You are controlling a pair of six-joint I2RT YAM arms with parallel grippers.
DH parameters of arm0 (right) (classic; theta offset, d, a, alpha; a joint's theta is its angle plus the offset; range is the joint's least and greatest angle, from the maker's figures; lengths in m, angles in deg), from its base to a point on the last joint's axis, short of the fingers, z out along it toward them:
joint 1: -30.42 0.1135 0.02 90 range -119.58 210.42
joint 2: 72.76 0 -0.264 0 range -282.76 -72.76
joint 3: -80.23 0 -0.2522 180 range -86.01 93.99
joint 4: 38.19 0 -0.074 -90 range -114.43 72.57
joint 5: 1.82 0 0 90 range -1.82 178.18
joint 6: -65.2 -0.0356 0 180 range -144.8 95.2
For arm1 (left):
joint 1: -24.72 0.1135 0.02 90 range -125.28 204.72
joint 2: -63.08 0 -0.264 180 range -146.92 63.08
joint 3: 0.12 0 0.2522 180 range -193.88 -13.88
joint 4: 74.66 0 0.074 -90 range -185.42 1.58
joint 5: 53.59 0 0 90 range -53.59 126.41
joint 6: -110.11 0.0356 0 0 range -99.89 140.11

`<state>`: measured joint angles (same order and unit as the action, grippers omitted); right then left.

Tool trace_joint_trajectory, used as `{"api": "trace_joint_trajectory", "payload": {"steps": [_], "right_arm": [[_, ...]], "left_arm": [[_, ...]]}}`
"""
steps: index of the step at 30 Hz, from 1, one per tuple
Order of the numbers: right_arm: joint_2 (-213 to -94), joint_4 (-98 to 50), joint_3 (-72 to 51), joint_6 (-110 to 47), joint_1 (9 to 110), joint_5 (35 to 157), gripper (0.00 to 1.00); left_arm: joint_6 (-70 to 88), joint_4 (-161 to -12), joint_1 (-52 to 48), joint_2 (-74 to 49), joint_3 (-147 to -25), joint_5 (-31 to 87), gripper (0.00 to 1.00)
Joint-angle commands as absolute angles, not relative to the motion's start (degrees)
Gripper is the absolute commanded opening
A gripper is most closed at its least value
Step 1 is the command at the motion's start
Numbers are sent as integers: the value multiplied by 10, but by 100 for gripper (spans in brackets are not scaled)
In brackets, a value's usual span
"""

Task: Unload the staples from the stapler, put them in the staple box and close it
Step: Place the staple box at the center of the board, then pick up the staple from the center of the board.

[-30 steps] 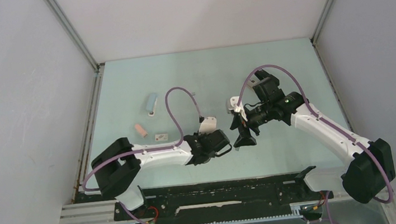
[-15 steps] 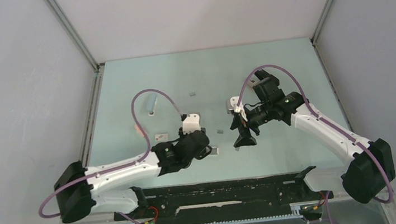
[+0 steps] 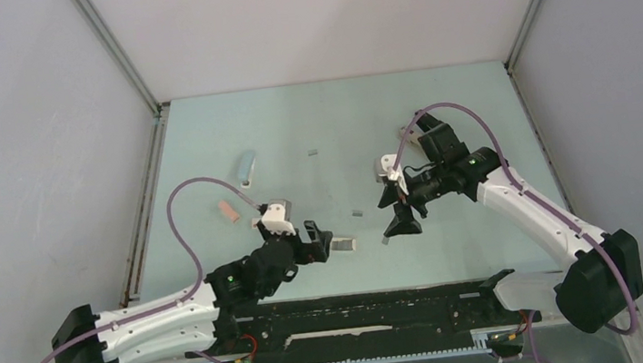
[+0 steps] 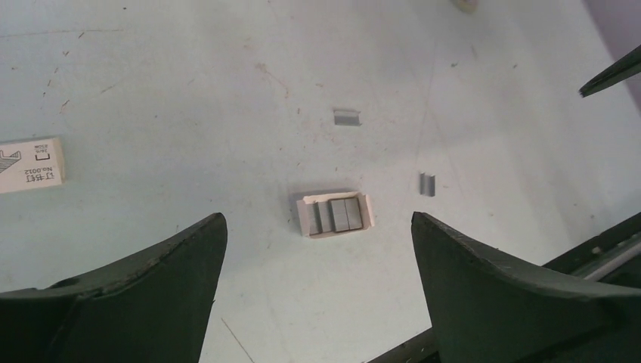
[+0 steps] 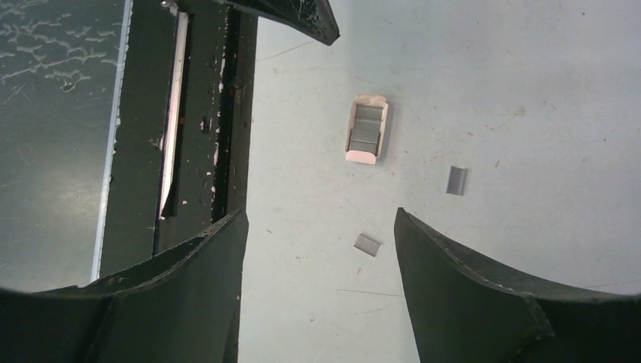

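Grey staples [image 4: 345, 214] fill a tray [image 4: 305, 217] near black rail [image 5: 219, 113].

Wide gap between left fingers [image 4: 484, 295], tray [image 4: 305, 217], staples [image 4: 347, 117] beneath

Three loose staple strips [image 3: 357, 213], one tray [image 3: 343, 246]

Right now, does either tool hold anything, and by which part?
Nothing is held: the left tool and the right tool both stand open and empty.
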<state>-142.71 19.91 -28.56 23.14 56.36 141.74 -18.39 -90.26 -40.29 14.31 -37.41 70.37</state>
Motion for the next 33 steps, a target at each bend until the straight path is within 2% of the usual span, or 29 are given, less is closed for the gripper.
{"api": "trace_joint_trajectory", "payload": {"steps": [1,8,13,18,22,33], "right_arm": [[-1414,221,-286,270,559,1445,80],[-1412,256,-286,331,559,1451,80],[-1406,301,-286,449,570,1451,81],[-1391,353,-287,572,587,1432,88],[-1396,356,-286,622,589,1413,94],[-1456,355,-286,685,613,1354,94]], "left_arm": [[-185,-816,-402,187,-326,726,98],[-190,-780,-402,232,-273,728,99],[-178,-759,-402,259,-246,719,100],[-166,-757,-402,274,-246,692,100],[-168,-735,-402,284,-234,669,100],[-174,-710,-402,318,-193,675,100]]}}
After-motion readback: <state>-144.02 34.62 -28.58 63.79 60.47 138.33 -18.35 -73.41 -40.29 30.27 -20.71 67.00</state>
